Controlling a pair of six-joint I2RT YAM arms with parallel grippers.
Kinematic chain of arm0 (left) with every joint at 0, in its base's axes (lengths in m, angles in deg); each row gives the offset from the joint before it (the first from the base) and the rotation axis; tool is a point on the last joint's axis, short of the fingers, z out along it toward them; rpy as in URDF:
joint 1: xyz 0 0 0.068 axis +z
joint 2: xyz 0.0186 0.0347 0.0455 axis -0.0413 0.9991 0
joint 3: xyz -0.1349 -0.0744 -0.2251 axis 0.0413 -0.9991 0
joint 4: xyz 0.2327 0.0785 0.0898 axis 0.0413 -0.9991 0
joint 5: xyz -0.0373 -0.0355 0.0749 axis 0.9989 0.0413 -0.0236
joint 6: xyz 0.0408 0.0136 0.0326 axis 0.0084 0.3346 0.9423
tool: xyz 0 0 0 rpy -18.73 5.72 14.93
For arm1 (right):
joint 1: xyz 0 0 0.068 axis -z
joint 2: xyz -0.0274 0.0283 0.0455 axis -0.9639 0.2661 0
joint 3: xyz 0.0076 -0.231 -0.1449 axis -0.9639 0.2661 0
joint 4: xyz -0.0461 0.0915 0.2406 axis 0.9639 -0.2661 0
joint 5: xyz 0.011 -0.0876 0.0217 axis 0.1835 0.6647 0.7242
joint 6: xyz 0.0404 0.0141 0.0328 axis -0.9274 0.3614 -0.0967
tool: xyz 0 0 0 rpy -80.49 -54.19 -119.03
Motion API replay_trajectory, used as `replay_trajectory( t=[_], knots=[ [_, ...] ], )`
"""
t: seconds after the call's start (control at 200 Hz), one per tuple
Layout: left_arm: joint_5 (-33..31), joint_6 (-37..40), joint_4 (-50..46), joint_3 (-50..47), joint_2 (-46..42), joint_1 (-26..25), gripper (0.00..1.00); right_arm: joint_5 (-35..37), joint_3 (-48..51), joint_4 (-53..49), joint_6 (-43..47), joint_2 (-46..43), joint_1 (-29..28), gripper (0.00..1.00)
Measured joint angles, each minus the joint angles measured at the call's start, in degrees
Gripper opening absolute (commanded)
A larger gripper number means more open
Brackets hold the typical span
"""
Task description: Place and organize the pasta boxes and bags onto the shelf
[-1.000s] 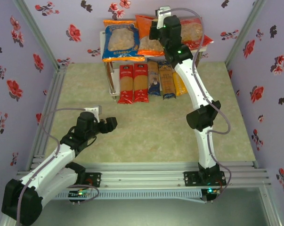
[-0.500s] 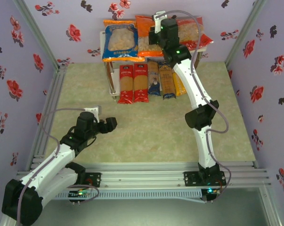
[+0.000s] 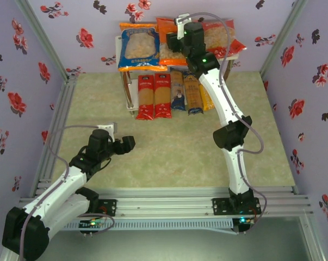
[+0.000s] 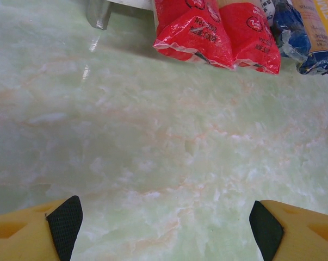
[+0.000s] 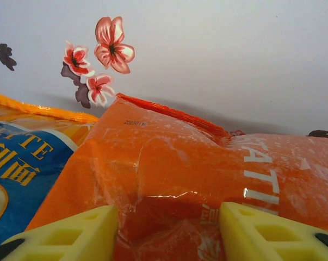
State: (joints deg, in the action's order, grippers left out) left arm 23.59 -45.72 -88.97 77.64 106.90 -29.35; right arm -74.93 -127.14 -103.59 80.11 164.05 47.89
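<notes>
On the top board of the shelf [image 3: 119, 39] lie the three bags: blue [image 3: 137, 48], orange [image 3: 168, 48] and red [image 3: 224, 33]. My right gripper [image 3: 178, 36] sits over the orange bag [image 5: 169, 163], its yellow fingers [image 5: 71, 234] half open and still opening. Below, five spaghetti packs lie side by side: two red [image 3: 145, 97] [image 3: 162, 95], dark blue [image 3: 177, 91], tan-and-blue [image 3: 192, 93], yellow-orange [image 3: 208, 98]. My left gripper [image 3: 128, 143] hovers open over the table, well short of the red pack ends [image 4: 196, 32].
A metal shelf leg [image 4: 98, 13] stands left of the red packs. Floral walls close the table in on three sides. The blue bag's edge [image 5: 17, 163] lies right beside the orange bag. Bare marbled tabletop [image 3: 169, 147] stretches between my arms.
My right gripper has come down a little over the orange bag. The bags, the packs and the left arm have stayed in place.
</notes>
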Motion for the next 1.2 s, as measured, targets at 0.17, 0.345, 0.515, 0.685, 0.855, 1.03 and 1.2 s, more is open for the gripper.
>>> replay_trajectory(
  t=[0.17, 0.345, 0.515, 0.685, 0.855, 1.03, 1.2],
  knots=[
    [-0.02, 0.04, 0.0, 0.0, -0.04, 0.04, 0.85, -1.68, 3.1, 3.82, -2.36, -1.46, 0.0, 0.57],
    [-0.07, 0.07, 0.02, 0.0, -0.61, 0.17, 0.84, -2.95, 4.61, 6.93, -2.51, -3.63, -1.42, 0.56],
    [-0.87, 0.74, -0.15, 0.0, -1.57, 0.26, 0.84, 1.05, 15.43, 12.04, -0.2, -13.11, -6.45, 0.57],
    [-2.84, 1.51, -1.64, 0.0, -2.73, 0.28, 0.83, 7.91, 36.96, 18.86, 0.59, -30.84, -8.83, 0.6],
    [-4.96, 1.57, -2.32, 0.0, -4.87, 0.39, 0.85, 18.12, 61.61, 22.08, 1.22, -53.92, -7.41, 0.64],
    [-6.1, 2.6, -2.75, 0.11, -4.72, 1.18, 0.86, 26.71, 79.56, 15.37, -2.99, -75.8, -6.32, 0.65],
    [-6.95, 4.28, -3.48, 1.49, -4.28, 3.45, 0.94, 32.48, 96.65, 3.52, -12.79, -93.59, -4.92, 0.68]
  ],
)
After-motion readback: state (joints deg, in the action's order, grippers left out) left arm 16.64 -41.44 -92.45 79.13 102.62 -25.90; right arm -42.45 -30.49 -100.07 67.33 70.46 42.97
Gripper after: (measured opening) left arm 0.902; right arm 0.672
